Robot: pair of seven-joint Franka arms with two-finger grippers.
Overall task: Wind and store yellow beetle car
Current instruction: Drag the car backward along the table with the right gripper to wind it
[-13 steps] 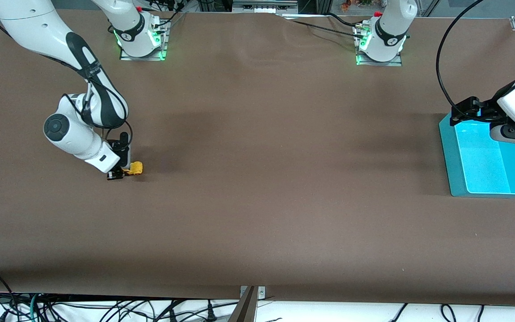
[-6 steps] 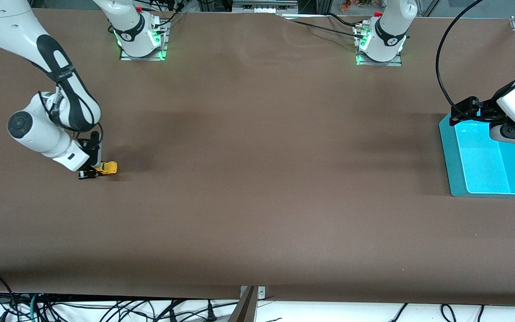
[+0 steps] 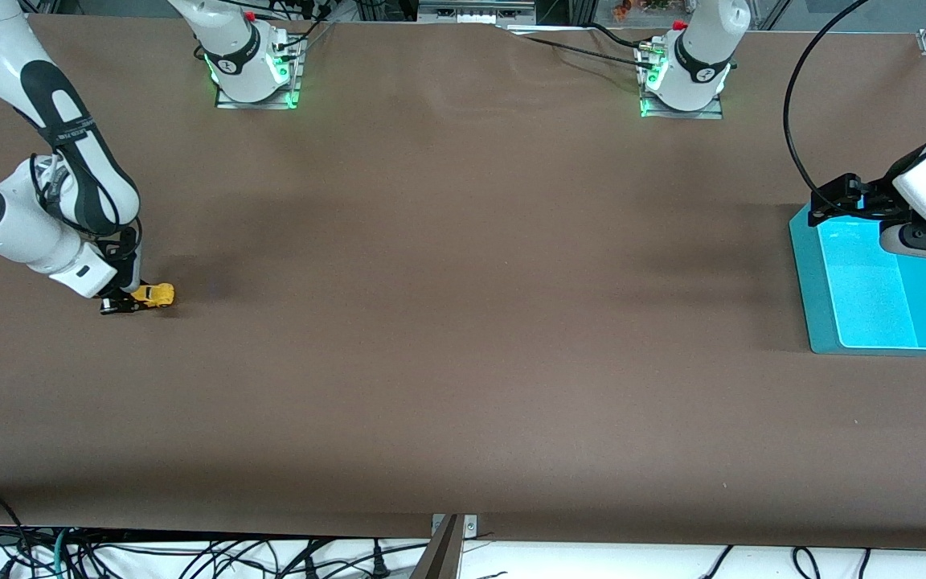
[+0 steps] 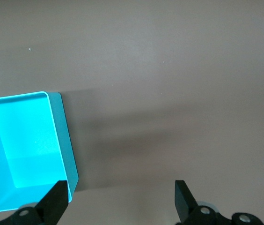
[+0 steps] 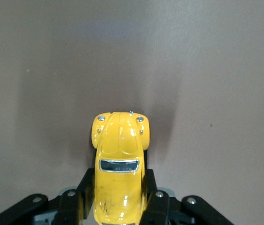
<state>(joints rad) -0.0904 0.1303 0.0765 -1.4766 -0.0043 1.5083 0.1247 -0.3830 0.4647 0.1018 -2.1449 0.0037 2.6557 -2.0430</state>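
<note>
Glossy rounded yellow beetle car (image 5: 119,164) clamped in right tool (image 5: 118,206)

car (image 3: 154,295): right arm's end of table (image 3: 463,322) | bin (image 3: 817,305): left arm's end

Bright yellow beetle car (image 5: 119,164), turquoise bin (image 3: 825,310), plain brown table (image 3: 463,322).

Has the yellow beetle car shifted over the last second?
Yes. Clamped in the right gripper, the yellow beetle car has been dragged along the table toward the right arm's end, farther from the turquoise bin, which stayed put.
</note>
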